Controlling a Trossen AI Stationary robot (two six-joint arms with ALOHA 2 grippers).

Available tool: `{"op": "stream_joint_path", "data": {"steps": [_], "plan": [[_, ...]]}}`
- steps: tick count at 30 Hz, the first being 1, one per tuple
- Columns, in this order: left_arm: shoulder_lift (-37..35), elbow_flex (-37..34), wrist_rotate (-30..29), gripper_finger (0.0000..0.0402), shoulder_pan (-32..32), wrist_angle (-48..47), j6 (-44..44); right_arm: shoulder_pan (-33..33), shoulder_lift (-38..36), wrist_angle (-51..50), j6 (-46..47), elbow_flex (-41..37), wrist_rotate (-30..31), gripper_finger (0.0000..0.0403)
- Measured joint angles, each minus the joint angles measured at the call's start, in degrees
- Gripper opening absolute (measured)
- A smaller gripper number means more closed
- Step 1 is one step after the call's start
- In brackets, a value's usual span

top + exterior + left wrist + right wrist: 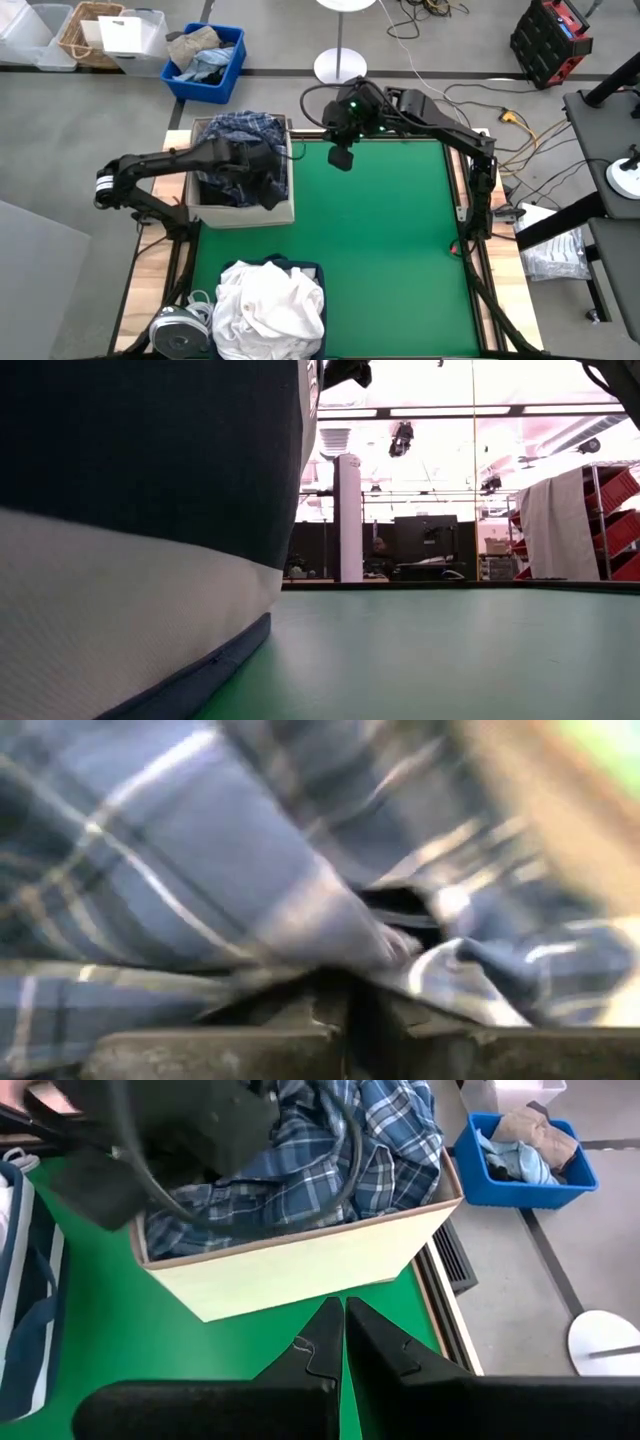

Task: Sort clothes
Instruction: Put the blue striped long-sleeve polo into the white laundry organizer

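Two dark robot arms work over one green table (400, 240). One cream box (245, 212) stands at the far left part of the table, and one blue-and-white plaid shirt (240, 128) lies in it on top of some dark clothes (225, 188). The left gripper (268, 192) is down inside this box, right in the clothes. From the left wrist view the plaid cloth fills almost everything and presses up against the fingers (200, 1050), but it is blurry, so I cannot tell if the fingers are open or if they hold the shirt. The right gripper (341, 157) hangs over the far edge of the table, just beside the box and not touching it. Its two fingers (310, 1355) are pressed together with nothing between them, and they point toward the side of the box. One blue-edged bag (300, 270) sits at the near left part of the table, and one pile of white clothes (270, 305) fills it up. One blue bin (205, 62) stands on the floor past the table, well apart from the box, with one tan and pale-blue cloth bundle (200, 52) in it. From the low view, the side of the bag (140, 530) blocks the left part of what can be seen.
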Motion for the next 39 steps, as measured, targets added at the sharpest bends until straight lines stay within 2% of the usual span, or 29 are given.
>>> {"op": "stream_joint_path", "data": {"steps": [4,9,14,19,24,29,34,37,39], "plan": [[-0.1,6.3,0.0,0.0,0.0,-0.6,4.3,-0.6,0.0,0.0,1.2,0.0,0.0,0.0009],[-0.1,13.1,-0.1,0.0,0.0,-5.8,6.9,-1.0,0.0,0.0,2.6,0.0,0.0,0.0009],[-0.1,17.2,-0.2,0.0,0.1,-10.0,6.8,-1.0,0.0,-0.1,2.7,0.0,0.0,0.0009],[-0.1,20.0,-0.3,0.0003,0.1,-10.2,5.7,-1.0,0.0,-0.1,2.6,0.0,0.0,0.0009],[-0.1,22.9,-1.3,0.0041,0.5,-12.6,4.9,-1.0,0.0,-0.1,2.7,0.0,0.0,0.0009],[-0.1,27.2,-8.3,0.0085,1.5,-14.0,7.8,-1.0,0.0,-0.1,4.0,0.0,0.0,0.0009],[0.2,30.7,-11.9,0.0089,7.3,-14.1,12.8,-1.0,0.0,-0.1,4.1,0.0,0.1,0.0009],[0.2,30.8,-12.0,0.0068,13.7,-14.6,15.4,-1.0,0.0,-0.1,4.8,0.0,0.1,0.0009],[0.2,30.5,-10.0,0.0041,19.3,-14.4,17.1,-1.0,0.0,-0.1,5.6,0.0,0.1,0.0009]]}}
